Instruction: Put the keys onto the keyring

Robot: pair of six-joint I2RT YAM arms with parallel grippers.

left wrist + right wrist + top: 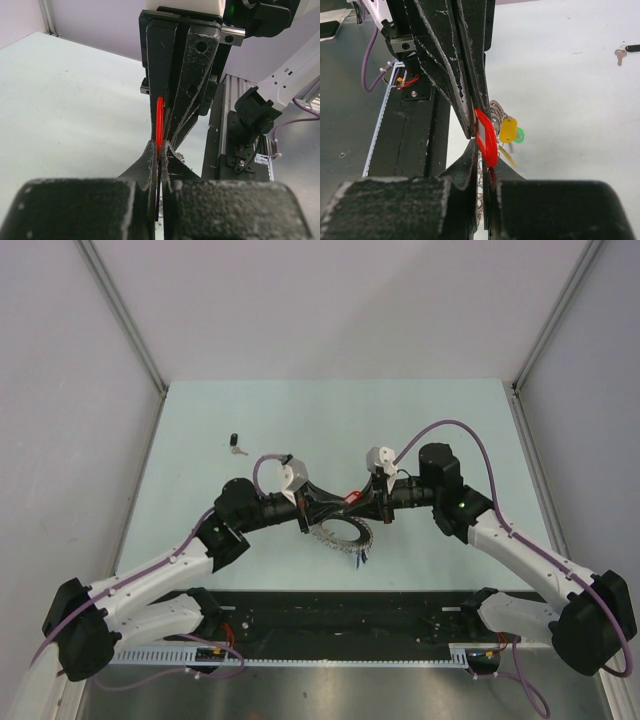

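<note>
My two grippers meet tip to tip above the middle of the table. The left gripper [338, 504] [160, 145] is shut on the red-headed key [353, 497] [159, 120], seen edge-on between its jaws. The right gripper [362, 502] [482, 157] is shut too. The keyring's [345, 534] [495, 111] silver wire runs down between its jaws, and the red key head [487, 139] lies against one of its fingers. Yellow [508, 129] and green [519, 135] keys hang from the ring just behind. Most of the ring is hidden in both wrist views.
A loose key with a black head [236, 444] [620, 53] lies on the pale green table [450, 420] at the far left of the arms. A black strip with rails [330, 615] runs along the near edge by the arm bases.
</note>
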